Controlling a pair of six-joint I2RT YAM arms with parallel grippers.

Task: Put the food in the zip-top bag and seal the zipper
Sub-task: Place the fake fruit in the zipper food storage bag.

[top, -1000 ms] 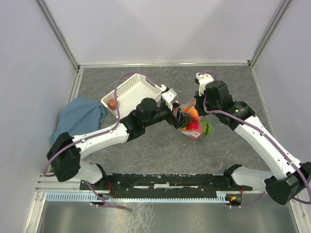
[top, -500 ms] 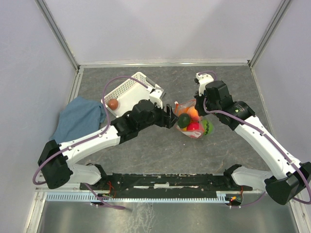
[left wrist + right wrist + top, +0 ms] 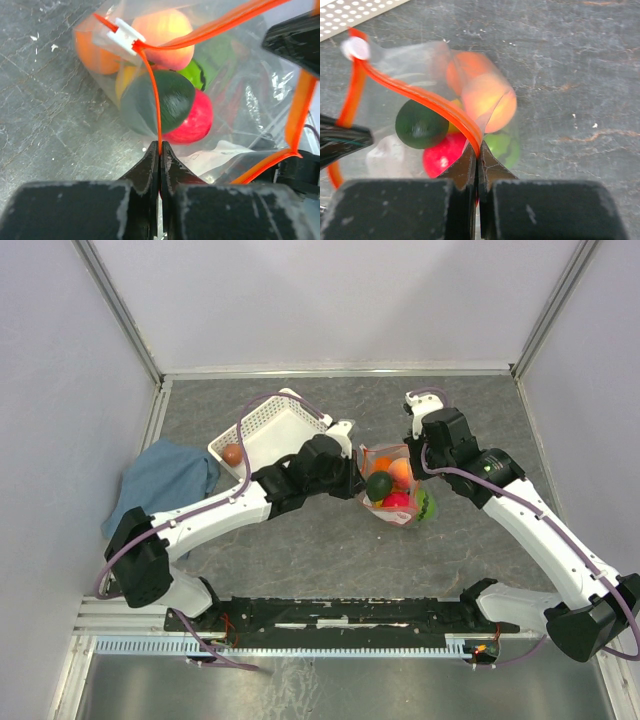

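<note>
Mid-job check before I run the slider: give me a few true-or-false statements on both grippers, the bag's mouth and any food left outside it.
1. The left gripper is shut on the zipper. True.
2. The right gripper is open and clear of the bag. False: it is shut on the zipper strip at the mouth of the zip-top bag.
3. The bag is empty. False: it holds the avocado, the red apple, the peach and more.
4. One brownish piece lies in the white basket. True.
5. The zipper is fully sealed. False: its two strips gape apart from the slider.
</note>
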